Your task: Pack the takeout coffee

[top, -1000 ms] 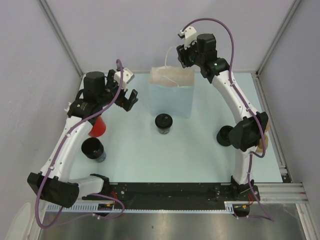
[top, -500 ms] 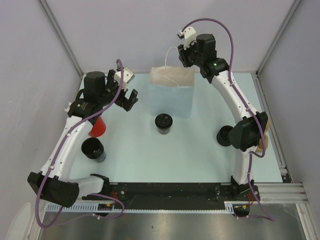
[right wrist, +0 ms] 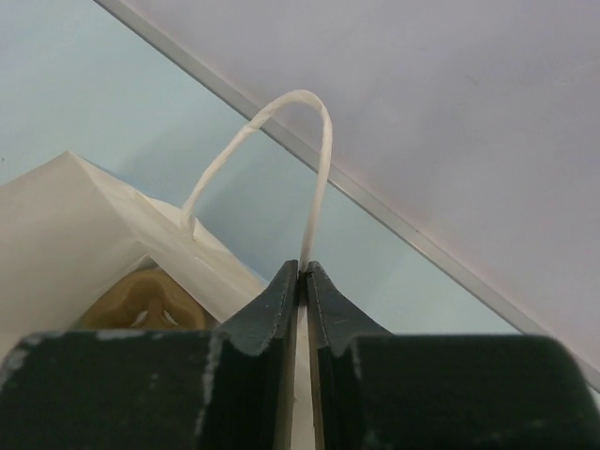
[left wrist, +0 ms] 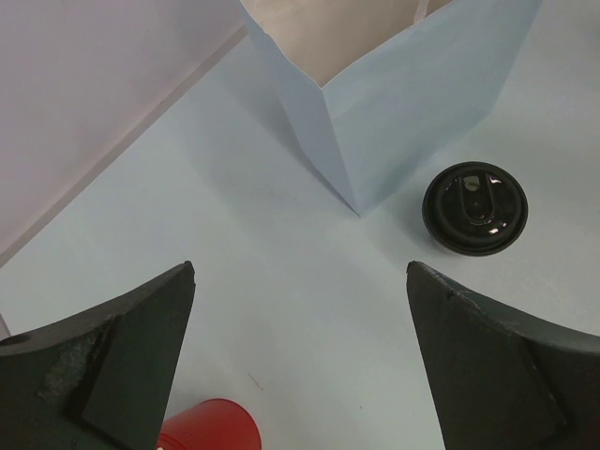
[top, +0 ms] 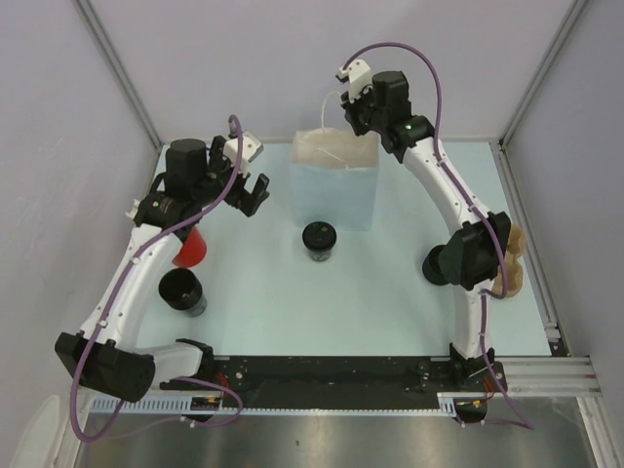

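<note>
1. Squarely in the middle of the pale-blue desk (top: 390, 302) stands the takeout coffee (top: 318, 239): a short black cup, upright, capped with a round black sip lid.
2. Seen from the left wrist, its lid (left wrist: 475, 208) is glossy, with a raised rim and a small tab across the centre.
3. It sits just in front of the pale-blue paper bag (top: 334, 190), near the bag's front face but not touching it. The bag stands upright with its mouth open.
4. The left end effector (top: 249, 190) hangs to the left of the bag, above the desk. Its fingers (left wrist: 122, 356) are spread wide, with nothing between them; the coffee is well apart from it.
5. A red cup (left wrist: 208, 427) shows just below that left finger.
6. The right end effector (right wrist: 302, 281) is above the bag's far edge. Its jaws are pressed together on the white cord handle (right wrist: 281, 131), which loops up from the bag's rim.
</note>
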You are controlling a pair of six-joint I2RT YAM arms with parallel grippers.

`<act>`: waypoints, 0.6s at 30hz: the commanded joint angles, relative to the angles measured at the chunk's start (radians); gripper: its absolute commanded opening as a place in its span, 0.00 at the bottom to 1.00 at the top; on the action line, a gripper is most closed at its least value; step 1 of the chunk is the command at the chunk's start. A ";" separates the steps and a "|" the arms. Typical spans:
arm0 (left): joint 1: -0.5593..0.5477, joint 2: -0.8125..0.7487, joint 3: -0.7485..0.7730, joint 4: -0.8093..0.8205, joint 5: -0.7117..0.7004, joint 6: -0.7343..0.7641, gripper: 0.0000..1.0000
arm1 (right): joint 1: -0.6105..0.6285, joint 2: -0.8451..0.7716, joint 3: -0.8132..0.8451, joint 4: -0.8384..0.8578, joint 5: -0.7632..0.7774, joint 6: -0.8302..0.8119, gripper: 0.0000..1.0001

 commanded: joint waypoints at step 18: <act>-0.010 0.019 0.023 0.015 -0.014 -0.005 0.99 | 0.024 0.054 0.111 0.129 0.100 -0.122 0.02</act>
